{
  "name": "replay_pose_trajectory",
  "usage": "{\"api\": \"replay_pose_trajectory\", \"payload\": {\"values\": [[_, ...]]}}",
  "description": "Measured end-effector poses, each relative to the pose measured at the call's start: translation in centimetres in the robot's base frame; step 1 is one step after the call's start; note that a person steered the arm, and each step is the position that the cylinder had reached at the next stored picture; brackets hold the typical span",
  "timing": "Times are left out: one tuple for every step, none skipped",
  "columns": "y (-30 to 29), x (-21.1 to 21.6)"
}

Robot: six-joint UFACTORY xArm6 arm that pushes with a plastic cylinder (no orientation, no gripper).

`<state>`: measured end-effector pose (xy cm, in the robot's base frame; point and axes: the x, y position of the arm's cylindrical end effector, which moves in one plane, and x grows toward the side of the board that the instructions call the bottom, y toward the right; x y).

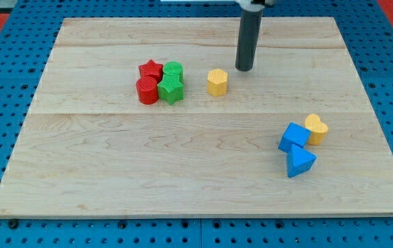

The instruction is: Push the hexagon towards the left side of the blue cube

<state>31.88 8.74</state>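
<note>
Nearest us, at the board's (203, 200) four o'clock, a blue triangular block (300, 162) touches the blue cube (293, 137), with a yellow heart block (316, 129) against the cube's right. Farther back, at eleven o'clock, we see the red cylinder (147, 90), green star (171, 89), red star (151, 69) and green cylinder (173, 70) clustered. The yellow hexagon (217, 82) sits just right of them, well apart from the cube. Our tip (243, 69) rests at the hexagon's one o'clock; we carry no pincer.

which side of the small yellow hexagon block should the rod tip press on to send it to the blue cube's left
Press the upper-left face of the yellow hexagon block, since the blue cube lies toward the view's lower right. My tip now sits just upper right of the hexagon, so I would probably circle around its top first.
</note>
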Motion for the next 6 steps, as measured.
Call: {"api": "replay_pose_trajectory", "payload": {"values": [[-5.9, 0.0], [-5.8, 4.9], [-4.3, 9.6], [-1.8, 12.9], [-5.8, 13.6], [-8.3, 15.2]]}}
